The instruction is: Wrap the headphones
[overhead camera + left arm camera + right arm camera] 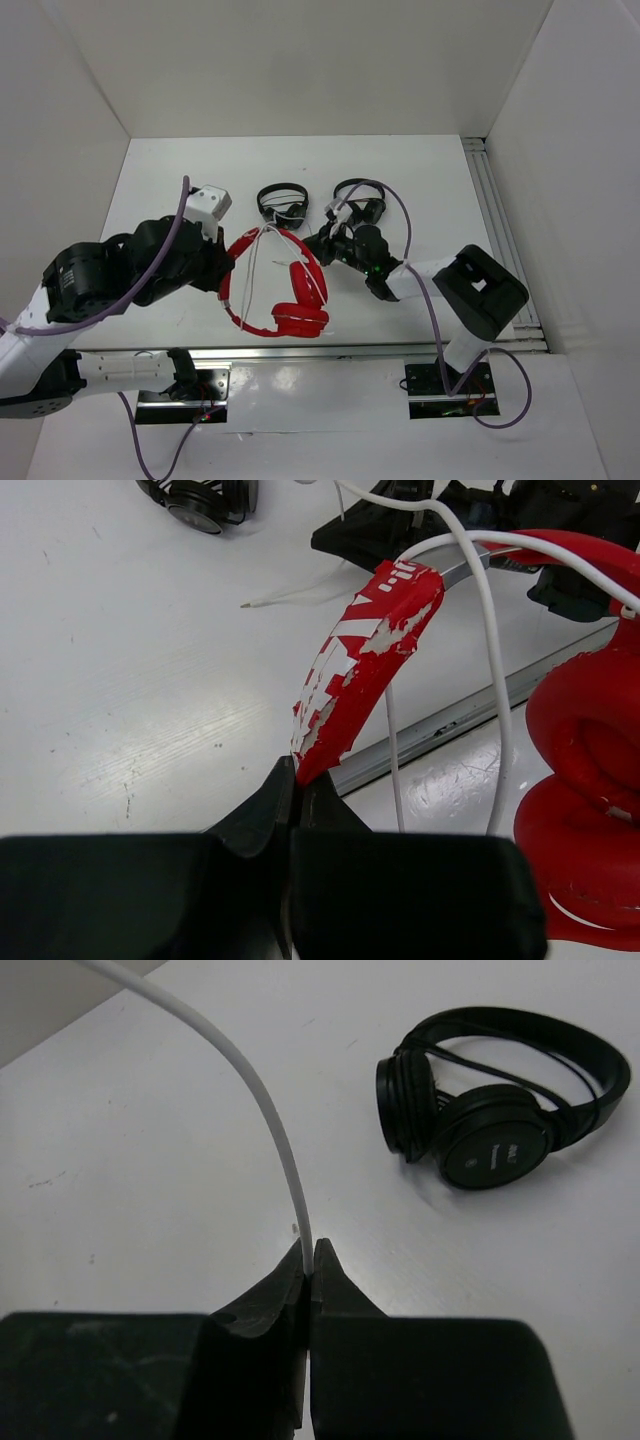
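The left gripper is clamping the headphones by the headband, the right gripper is pinching the white cable, so wrapping is looking barely begun.

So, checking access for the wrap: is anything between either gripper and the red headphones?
Nothing visible. The left gripper is shut on the red headband of the headphones, and the right gripper is shut on their white cable.
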Controlling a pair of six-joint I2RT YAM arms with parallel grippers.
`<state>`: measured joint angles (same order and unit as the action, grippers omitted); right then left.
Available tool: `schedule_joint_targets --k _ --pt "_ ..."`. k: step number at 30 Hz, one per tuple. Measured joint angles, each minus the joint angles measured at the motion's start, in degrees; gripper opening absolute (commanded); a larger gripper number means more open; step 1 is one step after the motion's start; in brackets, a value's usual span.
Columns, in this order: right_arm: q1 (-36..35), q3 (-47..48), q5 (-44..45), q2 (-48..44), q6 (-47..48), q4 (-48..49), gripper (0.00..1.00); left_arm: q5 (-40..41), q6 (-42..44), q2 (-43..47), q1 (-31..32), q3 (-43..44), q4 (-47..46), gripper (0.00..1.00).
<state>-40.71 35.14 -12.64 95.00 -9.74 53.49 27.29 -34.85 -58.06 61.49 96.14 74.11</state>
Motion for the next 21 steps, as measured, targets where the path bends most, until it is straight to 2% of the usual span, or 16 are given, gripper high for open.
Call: schedule_joint_targets --k 8,14,21 --pt "2.6 -0.5 4.7 -0.5 -1.1 -0.6 0.00 -0.3 -0.1 1.9 0.0 1.0 1.1 0.00" --pt "12.1 -0.8 2.3 -0.9 -4.8 -0.7 0.00 -1.9 0.0 1.0 0.0 1.3 4.8 0.00" --pt "19.2 -0.7 -0.6 -4.3 -7.8 -2.5 0.00 -4.7 0.1 1.0 0.0 -2.2 6.5 0.00"
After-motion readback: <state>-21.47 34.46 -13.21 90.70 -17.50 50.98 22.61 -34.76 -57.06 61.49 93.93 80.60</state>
